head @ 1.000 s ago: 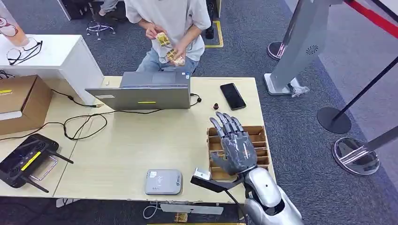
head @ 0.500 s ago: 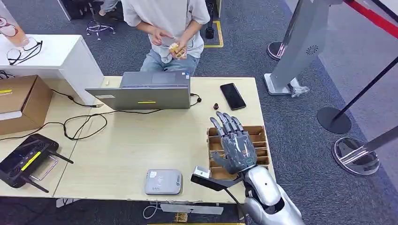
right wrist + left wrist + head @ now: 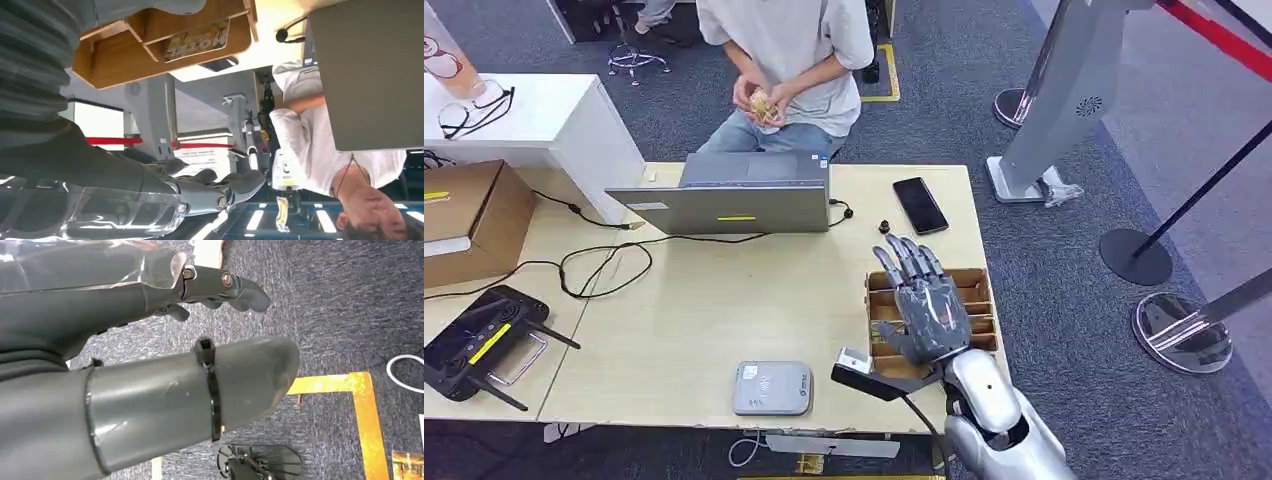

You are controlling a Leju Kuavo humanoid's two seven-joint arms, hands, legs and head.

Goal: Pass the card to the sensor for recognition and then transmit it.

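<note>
Wooden card tray (image 3: 980, 283) at the tabletop's (image 3: 704, 310) right edge; we note a card (image 3: 197, 41) in one compartment. Right hand (image 3: 927, 305) hovers above it, fingers (image 3: 902, 258) spread, empty. Grey sensor (image 3: 771, 387) near front edge. Left hand (image 3: 150, 355): fingers extended, holding nothing.

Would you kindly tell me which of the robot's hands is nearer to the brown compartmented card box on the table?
The right hand: it hovers open directly over the brown compartmented card box. The left hand hangs beside the robot above dark carpet, away from the tabletop.

The large writing on the card in the tray looks like "HOTEL".
</note>
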